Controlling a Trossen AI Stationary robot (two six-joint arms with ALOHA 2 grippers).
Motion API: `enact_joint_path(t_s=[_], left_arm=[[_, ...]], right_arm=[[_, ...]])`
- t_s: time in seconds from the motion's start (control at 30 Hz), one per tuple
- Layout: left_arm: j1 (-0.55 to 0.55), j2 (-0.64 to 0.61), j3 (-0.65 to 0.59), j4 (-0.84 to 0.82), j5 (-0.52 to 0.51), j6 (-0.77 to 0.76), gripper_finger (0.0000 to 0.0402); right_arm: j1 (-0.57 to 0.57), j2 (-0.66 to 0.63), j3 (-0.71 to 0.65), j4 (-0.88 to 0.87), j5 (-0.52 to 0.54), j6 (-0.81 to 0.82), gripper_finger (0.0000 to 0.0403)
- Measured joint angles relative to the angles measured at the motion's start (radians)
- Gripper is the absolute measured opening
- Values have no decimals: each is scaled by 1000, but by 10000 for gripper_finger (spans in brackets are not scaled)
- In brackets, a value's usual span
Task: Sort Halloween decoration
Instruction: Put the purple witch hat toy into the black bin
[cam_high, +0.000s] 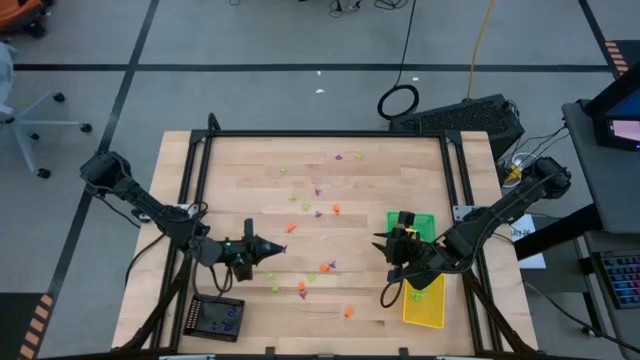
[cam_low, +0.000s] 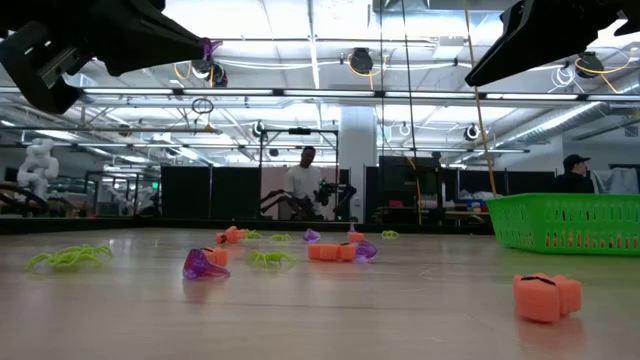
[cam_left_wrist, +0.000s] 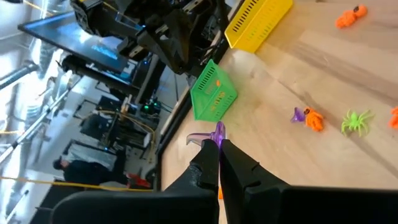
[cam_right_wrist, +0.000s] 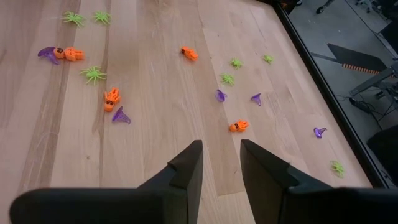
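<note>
Between left tool (cam_left_wrist: 219, 146) fingertips, purple trinket (cam_left_wrist: 214, 135).

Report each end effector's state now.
Left end effector: closed on a purple trinket.
Right end effector: open, empty.

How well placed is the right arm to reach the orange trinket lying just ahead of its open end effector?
Probably well: the right end effector is empty, and bare wood lies between it and the orange trinket, with the nearest purple pieces standing apart.
</note>
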Motion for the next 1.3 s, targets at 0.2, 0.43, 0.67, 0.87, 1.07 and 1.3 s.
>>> enact_joint_path(t_s=[0.2,0.43,0.67,0.87,1.07,1.3], left_arm=[[0,0,0,0,1,-69,0],[0,0,0,0,1,-207,0],[0,0,0,0,2,-458,0],[0,0,0,1,2,-761,0],[-1,0,13,-2,43,-897,0],[-14,0,140,-216,192,-961,0]], right_arm=[[0,0,0,0,0,0,93],[0,0,0,0,0,0,93],[0,0,0,2,0,0,93],[0,0,0,3,0,0,93],[0,0,0,3,0,0,93],[0,0,0,3,0,0,93]])
